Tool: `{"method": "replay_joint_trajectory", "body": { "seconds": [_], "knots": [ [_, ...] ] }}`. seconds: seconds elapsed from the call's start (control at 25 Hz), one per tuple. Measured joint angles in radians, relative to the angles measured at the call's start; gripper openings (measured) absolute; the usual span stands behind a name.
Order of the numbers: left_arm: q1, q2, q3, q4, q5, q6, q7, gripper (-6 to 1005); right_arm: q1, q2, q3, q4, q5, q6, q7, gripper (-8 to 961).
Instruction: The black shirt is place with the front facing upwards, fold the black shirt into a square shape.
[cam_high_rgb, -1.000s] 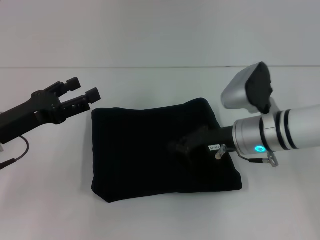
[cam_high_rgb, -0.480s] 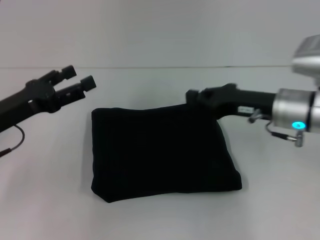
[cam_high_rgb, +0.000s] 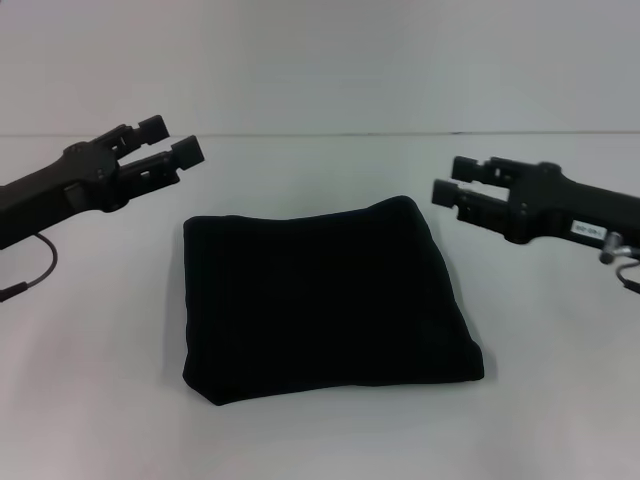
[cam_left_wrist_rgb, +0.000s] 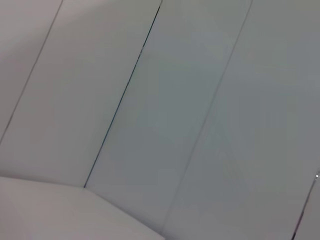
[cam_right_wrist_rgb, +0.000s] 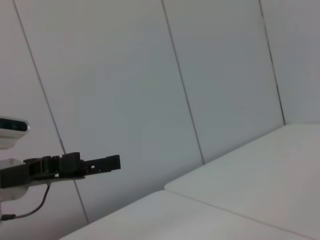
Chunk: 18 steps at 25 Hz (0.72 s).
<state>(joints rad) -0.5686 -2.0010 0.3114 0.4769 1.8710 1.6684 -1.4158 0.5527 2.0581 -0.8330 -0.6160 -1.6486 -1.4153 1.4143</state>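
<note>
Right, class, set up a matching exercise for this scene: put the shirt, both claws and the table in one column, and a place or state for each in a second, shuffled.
Column one:
1. shirt
2. left claw
3. right claw
4. table

Column two:
A. white, under everything
B. open, raised off the shirt's right far corner
C. folded into a near-square, lying flat
D. open, raised off the shirt's left far corner

Pairs: 1-C, 2-D, 3-B, 4-A

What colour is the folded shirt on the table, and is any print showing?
Plain black shirt, no print visible; clearest in the head view.
</note>
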Motion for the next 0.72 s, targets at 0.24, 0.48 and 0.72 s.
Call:
{"method": "replay_joint_trajectory", "body": {
  "seconds": [0.24,0.48,0.72],
  "knots": [
    [-0.004,-0.005,0.005,0.000,0.007,-0.002,-0.016,948,-0.032,-0.031,0.001,-0.001,-0.020,-0.002,0.096,550],
    [-0.006,-0.001,0.040,0.003,0.022,0.006,-0.012,948,-0.063,-0.045,0.007,-0.006,-0.038,-0.033,0.081,814],
    [0.005,-0.002,0.109,0.050,0.034,0.107,-0.003,948,-0.079,-0.032,0.020,0.000,-0.033,-0.174,-0.059,837]
  ]
}}
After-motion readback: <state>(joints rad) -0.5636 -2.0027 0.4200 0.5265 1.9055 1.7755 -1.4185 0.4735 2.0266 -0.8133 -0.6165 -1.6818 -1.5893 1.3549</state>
